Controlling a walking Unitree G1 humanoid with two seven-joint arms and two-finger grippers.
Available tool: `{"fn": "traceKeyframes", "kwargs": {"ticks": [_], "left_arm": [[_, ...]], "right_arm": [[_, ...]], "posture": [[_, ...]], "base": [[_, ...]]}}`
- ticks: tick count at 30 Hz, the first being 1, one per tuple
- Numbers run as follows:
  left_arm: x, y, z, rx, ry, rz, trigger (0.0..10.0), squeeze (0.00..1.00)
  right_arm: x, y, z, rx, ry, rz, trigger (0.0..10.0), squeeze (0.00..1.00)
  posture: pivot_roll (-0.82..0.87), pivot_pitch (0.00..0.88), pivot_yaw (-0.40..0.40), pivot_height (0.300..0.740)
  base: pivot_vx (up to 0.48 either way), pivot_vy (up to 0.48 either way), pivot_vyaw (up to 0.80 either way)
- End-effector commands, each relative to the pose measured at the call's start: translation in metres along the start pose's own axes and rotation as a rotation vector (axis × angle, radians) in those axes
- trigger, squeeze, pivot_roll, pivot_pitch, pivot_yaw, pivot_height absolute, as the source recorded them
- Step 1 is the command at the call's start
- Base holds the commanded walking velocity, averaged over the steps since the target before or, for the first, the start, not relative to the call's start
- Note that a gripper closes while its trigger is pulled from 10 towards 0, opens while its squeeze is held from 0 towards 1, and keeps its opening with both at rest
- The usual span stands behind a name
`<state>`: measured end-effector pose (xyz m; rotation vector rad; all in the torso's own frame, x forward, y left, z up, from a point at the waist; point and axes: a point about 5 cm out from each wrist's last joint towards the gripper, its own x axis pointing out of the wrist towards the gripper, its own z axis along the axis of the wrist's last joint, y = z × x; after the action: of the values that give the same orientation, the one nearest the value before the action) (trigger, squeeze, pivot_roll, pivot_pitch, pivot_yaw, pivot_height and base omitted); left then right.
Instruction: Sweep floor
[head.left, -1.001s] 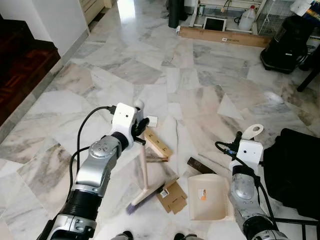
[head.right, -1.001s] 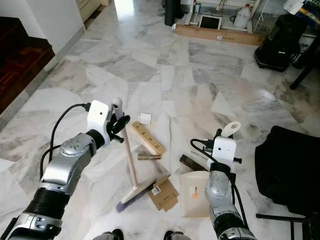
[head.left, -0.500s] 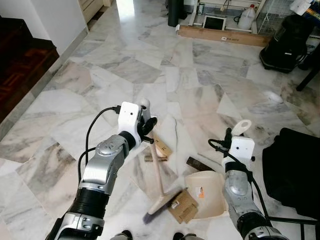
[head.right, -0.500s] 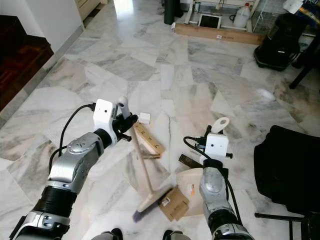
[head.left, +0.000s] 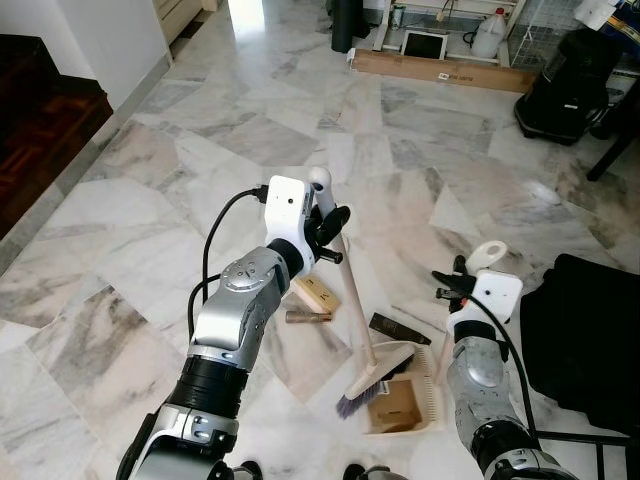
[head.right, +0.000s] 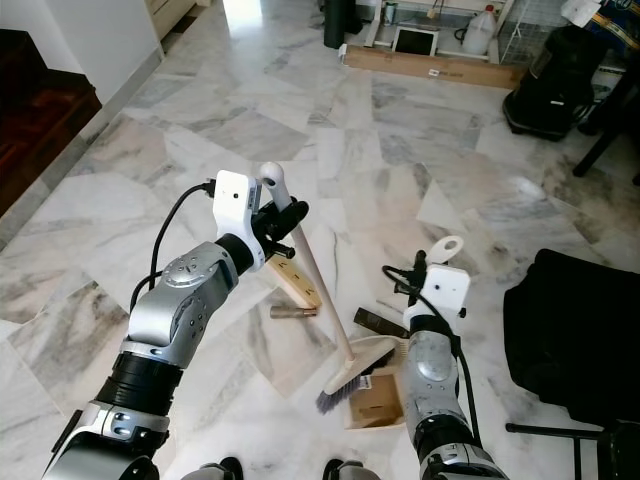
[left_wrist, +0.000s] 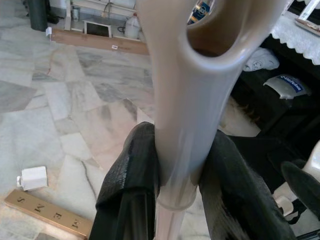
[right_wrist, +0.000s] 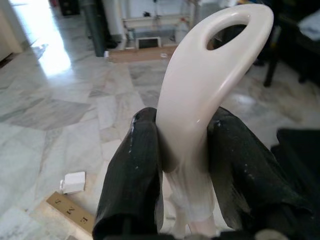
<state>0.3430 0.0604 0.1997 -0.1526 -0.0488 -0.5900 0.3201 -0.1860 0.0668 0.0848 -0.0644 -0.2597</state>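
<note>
Left gripper (head.left: 322, 222): both fingers pinch the top of 1 broom (head.left: 352, 310) handle. The broom slants down to its head, which rests at the mouth of 1 beige dustpan (head.left: 420, 408) on the marble floor (head.left: 180, 180).

Right gripper (right_wrist: 182, 150): both fingers are pressed against the dustpan's looped handle.

1 brown cardboard piece (head.left: 394, 404) lies inside the pan, touching the bristles.

The eye views show the debris as a whole: 1 wooden block (head.left: 318, 292), 1 short stick (head.left: 307, 317) and 1 dark strip (head.left: 398, 327), all near the pan.

The left wrist view shows letters on the wooden block and 1 small white box (left_wrist: 32, 177) just beside it. The right wrist view shows the same 2 items.
</note>
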Motion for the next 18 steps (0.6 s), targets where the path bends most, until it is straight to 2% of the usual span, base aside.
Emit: {"fn": "traceKeyframes", "kwargs": {"ticks": [1, 3, 5, 8, 12, 18], "left_arm": [[0.002, -0.004, 0.005, -0.02, -0.032, -0.02, 10.0, 0.0], [0.001, -0.002, 0.006, 0.021, -0.044, -0.012, 10.0, 0.0], [0.001, -0.001, 0.007, 0.041, -0.045, -0.011, 10.0, 0.0], [-0.002, 0.004, 0.013, 0.128, -0.061, 0.0, 10.0, 0.0], [-0.008, 0.013, 0.03, 0.212, -0.129, 0.036, 10.0, 0.0], [-0.018, 0.025, 0.05, 0.283, -0.202, 0.082, 10.0, 0.0]], "right_arm": [[-0.013, 0.013, -0.023, 0.096, 0.136, 0.013, 10.0, 0.0], [-0.01, 0.009, -0.021, 0.191, 0.135, -0.022, 10.0, 0.0], [-0.009, 0.008, -0.02, 0.208, 0.132, -0.029, 10.0, 0.0], [-0.007, 0.005, -0.018, 0.267, 0.131, -0.052, 10.0, 0.0], [-0.004, 0.002, -0.016, 0.334, 0.129, -0.073, 10.0, 0.0], [-0.002, 0.001, -0.014, 0.364, 0.12, -0.068, 10.0, 0.0]], "posture": [[0.09, 0.183, 0.009, 0.74], [0.09, 0.18, 0.011, 0.74], [0.09, 0.179, 0.01, 0.74], [0.1, 0.172, 0.009, 0.74], [0.1, 0.166, 0.007, 0.74], [0.11, 0.16, 0.001, 0.74]], "base": [[0.0, 0.0, 0.0], [0.0, 0.0, 0.0], [0.0, 0.0, 0.0], [0.0, 0.0, 0.0], [0.0, 0.0, 0.0], [0.0, 0.0, 0.0]]}}
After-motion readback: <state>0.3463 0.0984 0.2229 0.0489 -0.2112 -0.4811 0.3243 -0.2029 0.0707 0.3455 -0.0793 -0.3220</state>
